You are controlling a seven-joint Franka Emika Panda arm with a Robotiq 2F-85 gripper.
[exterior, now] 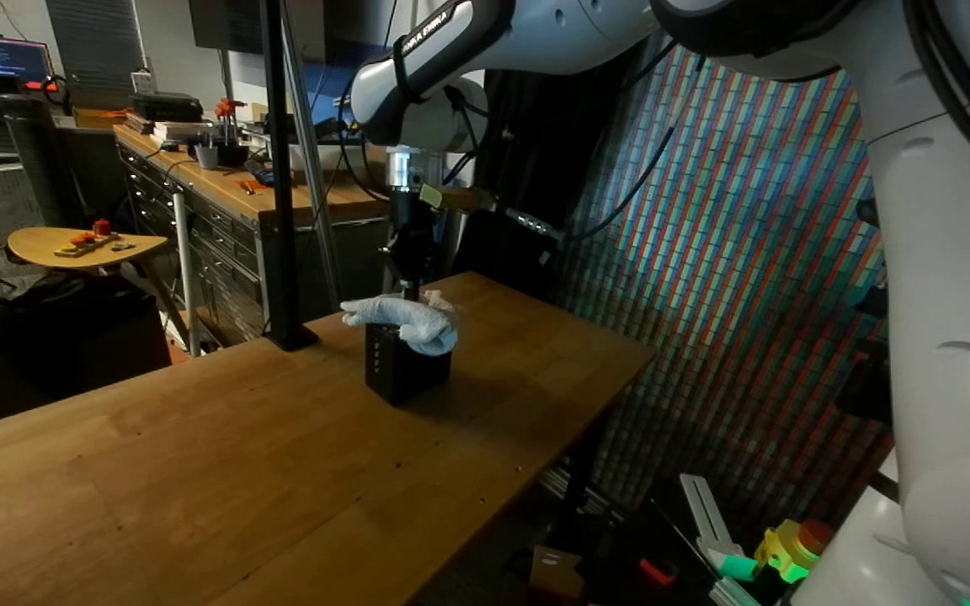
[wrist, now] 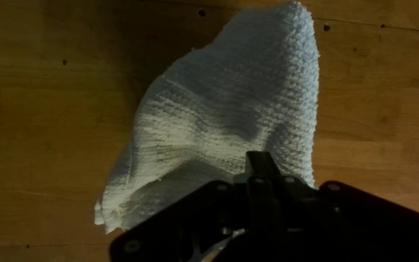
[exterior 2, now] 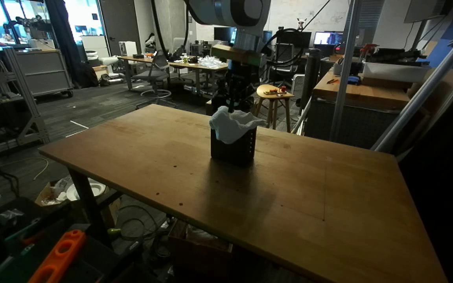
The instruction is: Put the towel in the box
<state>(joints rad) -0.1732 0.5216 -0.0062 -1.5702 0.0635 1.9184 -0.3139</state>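
Gripper [wrist: 258, 160] pressed together at the towel [exterior 2: 230, 129], which drapes over the box [exterior 2: 232, 152]
Whether any of it is pinched between the jaws, I cannot tell; if so, lifting could pull the towel off. The overhanging fold may stop it dropping in, and an off-centre push might tip the box on the counter [exterior 2: 309, 188].

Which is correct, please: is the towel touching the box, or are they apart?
Touching: an exterior view shows the towel draped over the box, one part hanging down its side, no gap visible.
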